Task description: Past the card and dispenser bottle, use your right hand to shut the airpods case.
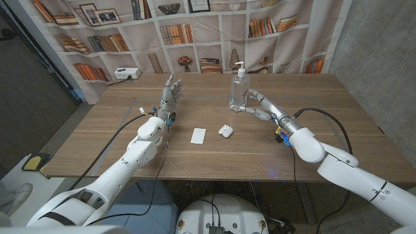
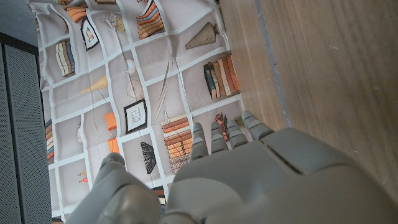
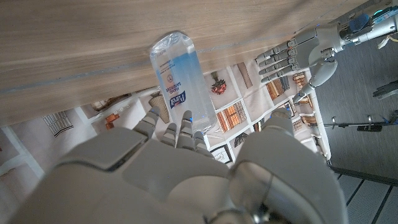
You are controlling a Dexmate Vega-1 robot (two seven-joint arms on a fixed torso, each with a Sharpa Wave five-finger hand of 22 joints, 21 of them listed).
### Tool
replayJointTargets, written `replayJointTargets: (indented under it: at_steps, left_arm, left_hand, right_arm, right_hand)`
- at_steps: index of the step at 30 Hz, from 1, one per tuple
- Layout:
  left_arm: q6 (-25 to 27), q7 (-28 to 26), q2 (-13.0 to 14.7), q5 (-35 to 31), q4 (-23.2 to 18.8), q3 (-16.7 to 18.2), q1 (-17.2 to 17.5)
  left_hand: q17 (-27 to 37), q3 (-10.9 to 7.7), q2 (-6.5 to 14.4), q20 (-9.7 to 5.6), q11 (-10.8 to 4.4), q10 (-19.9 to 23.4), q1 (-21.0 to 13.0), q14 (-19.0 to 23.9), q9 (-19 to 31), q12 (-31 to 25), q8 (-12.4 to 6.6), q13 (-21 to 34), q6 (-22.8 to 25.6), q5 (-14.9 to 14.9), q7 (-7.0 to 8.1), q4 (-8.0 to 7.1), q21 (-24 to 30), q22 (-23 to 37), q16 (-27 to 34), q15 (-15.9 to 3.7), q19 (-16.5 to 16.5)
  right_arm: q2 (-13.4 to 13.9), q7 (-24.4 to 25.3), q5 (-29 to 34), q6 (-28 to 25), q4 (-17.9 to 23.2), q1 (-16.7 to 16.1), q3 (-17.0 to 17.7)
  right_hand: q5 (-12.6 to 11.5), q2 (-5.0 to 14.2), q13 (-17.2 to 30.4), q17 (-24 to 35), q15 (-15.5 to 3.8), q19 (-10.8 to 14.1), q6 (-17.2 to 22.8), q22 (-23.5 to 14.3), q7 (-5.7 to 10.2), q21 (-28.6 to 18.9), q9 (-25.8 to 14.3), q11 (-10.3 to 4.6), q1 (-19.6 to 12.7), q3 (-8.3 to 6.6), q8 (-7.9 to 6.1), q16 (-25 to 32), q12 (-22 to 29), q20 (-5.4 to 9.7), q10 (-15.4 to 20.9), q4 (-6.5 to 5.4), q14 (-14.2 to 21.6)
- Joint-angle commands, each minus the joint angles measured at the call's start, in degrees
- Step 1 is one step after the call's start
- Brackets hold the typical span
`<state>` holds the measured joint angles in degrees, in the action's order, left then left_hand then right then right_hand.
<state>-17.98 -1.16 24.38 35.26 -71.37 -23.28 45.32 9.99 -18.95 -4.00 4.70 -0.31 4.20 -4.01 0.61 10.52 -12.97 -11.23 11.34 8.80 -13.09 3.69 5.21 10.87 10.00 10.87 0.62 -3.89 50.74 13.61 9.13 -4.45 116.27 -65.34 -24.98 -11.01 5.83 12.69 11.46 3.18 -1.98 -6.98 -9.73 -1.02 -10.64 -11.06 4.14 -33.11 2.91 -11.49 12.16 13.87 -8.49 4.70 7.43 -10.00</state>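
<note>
airpods case (image 1: 225, 130) still open; my right hand (image 1: 250, 104), fingers spread and empty, hovers near the dispenser bottle (image 1: 239, 86).

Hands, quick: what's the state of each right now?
Left hand: open, raised, holding nothing.
Right hand: fingers at the dispenser bottle; open, not gripping it.

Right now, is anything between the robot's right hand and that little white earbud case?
No. The right hand is up by the sanitizer bottle, and bare table lies between it and the open earbud case. The card sits on the case's other side.
</note>
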Motion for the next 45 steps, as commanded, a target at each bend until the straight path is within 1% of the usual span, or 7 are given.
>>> replayJointTargets:
  at_steps: [1, 13, 18, 25, 27, 32, 45]
  left_arm:
    - [0.45, -0.19, 0.07, 0.12, -0.55, 0.04, 0.16]
    - [0.35, -0.2, -0.05, 0.17, -0.83, -0.1, 0.63]
    - [0.04, -0.24, 0.04, 0.08, -1.14, -0.06, 0.92]
    - [0.13, -0.2, 0.12, 0.23, -1.44, -0.03, 1.2]
    - [0.04, -0.1, 0.13, 0.23, -1.44, -0.04, 1.23]
    - [-0.38, 0.03, 0.34, 0.18, -2.09, 0.07, 1.48]
    - [-0.6, 0.08, 0.18, 0.1, -2.14, -0.08, 1.67]
  left_hand:
    - [0.3, 0.15, 0.47, -0.29, 0.12, 0.56, -0.2, 0.14, 0.15, 0.15, 0.03, 0.06, 0.51, -0.27, 0.15, -0.08, 0.26, 0.1, -0.15, 0.06, 0.06]
    - [0.3, 0.2, 0.59, -0.34, 0.13, 0.64, -0.2, 0.22, 0.15, 0.15, 0.02, 0.06, 0.57, -0.27, 0.18, -0.09, 0.25, 0.1, -0.13, 0.04, 0.08]
    - [0.3, 0.22, 0.64, -0.37, 0.09, 0.67, -0.2, 0.23, 0.15, 0.15, 0.04, 0.06, 0.55, -0.27, 0.24, -0.1, 0.25, 0.1, -0.13, 0.07, 0.07]
    - [0.3, 0.25, 0.73, -0.4, 0.07, 0.64, -0.22, 0.21, 0.15, 0.19, 0.04, 0.06, 0.59, -0.28, 0.18, -0.11, 0.26, 0.1, -0.14, -0.01, 0.06]
    - [0.3, 0.25, 0.74, -0.41, 0.06, 0.65, -0.22, 0.22, 0.15, 0.19, 0.02, 0.06, 0.64, -0.28, 0.2, -0.11, 0.26, 0.1, -0.14, 0.0, 0.05]
    - [0.3, 0.27, 0.78, -0.4, 0.1, 0.71, -0.23, 0.25, 0.15, 0.18, 0.07, 0.06, 0.54, -0.28, 0.19, -0.1, 0.25, 0.1, -0.13, -0.03, 0.07]
    - [0.3, 0.33, 0.88, -0.44, 0.02, 0.79, -0.26, 0.27, 0.15, 0.18, -0.01, 0.07, 0.78, -0.28, 0.14, -0.1, 0.26, 0.1, -0.14, -0.1, 0.05]
  right_arm:
    - [0.43, 0.53, 1.56, -1.4, 1.55, -1.19, -0.16]
    - [0.98, 0.65, 4.14, -4.0, 3.68, -1.9, -0.68]
    - [1.21, 0.9, 5.87, -6.01, 5.16, -2.23, -0.89]
    - [0.82, 0.84, 7.95, -9.1, 6.97, -2.3, -1.79]
    - [0.8, 0.53, 8.85, -10.94, 7.88, -2.4, -2.19]
    - [1.0, 0.15, 10.46, -13.06, 9.2, -2.46, -2.93]
    - [0.62, -1.34, 11.75, -14.45, 9.49, -1.17, -4.63]
  right_hand:
    - [0.1, -0.14, 0.2, 0.18, 0.04, 0.41, -0.51, -0.11, -0.03, -0.45, -0.31, 0.14, -0.7, -0.08, -0.28, 0.41, 0.23, -0.3, 0.6, 0.42, 0.17]
    - [0.18, -0.23, 0.26, 0.19, 0.2, 0.68, -0.57, -0.11, -0.01, -0.51, -0.32, 0.09, -0.73, -0.12, -0.27, 0.48, 0.36, -0.33, 1.24, 0.39, 0.37]
    - [0.21, -0.31, 0.29, 0.2, 0.3, 0.91, -0.85, -0.11, 0.0, -0.57, -0.32, 0.08, -0.69, -0.11, -0.17, 0.55, 0.39, -0.46, 1.47, 0.36, 0.55]
    - [0.26, -0.48, 0.35, 0.21, 0.34, 1.43, -0.86, -0.11, 0.06, -0.7, -0.32, -0.13, -0.68, -0.08, -0.18, 0.74, 0.61, -0.73, 2.26, 0.35, 1.08]
    - [0.27, -0.52, 0.36, 0.21, 0.3, 1.52, -0.84, -0.11, 0.04, -0.72, -0.32, -0.2, -0.69, -0.08, -0.2, 0.8, 0.65, -0.75, 2.43, 0.35, 1.24]
    - [0.3, -0.64, 0.43, 0.22, 0.23, 2.07, -0.73, -0.11, 0.09, -0.85, -0.32, -0.09, -0.69, -0.09, -0.26, 1.03, 0.87, -1.06, 3.23, 0.34, 1.87]
    - [0.32, -0.71, 0.5, 0.24, 0.29, 2.28, -1.0, -0.12, 0.13, -0.82, -0.32, -0.02, -0.71, -0.12, -0.17, 1.03, 0.81, -1.09, 3.37, 0.32, 1.96]
